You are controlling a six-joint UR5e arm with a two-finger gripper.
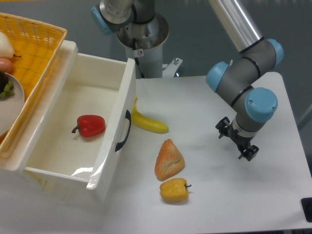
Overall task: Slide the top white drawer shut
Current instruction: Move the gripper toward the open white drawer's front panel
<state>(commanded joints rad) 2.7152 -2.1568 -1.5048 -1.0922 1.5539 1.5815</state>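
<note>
No writing was legible. The top white drawer stood pulled out, handle facing the banana; the gripper's spread couldn't be judged.

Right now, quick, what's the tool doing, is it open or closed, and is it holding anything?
Tool: hangs over the bare table right of the food, holding nothing; whether its fingers are open or closed cannot be told from this view.

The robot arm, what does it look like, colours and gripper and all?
The arm has silver-grey metal tubes, dark grey rounded joints and light blue end caps. At its tip sits a small black gripper. The pale base column carries a small red-and-white sticker.
</note>
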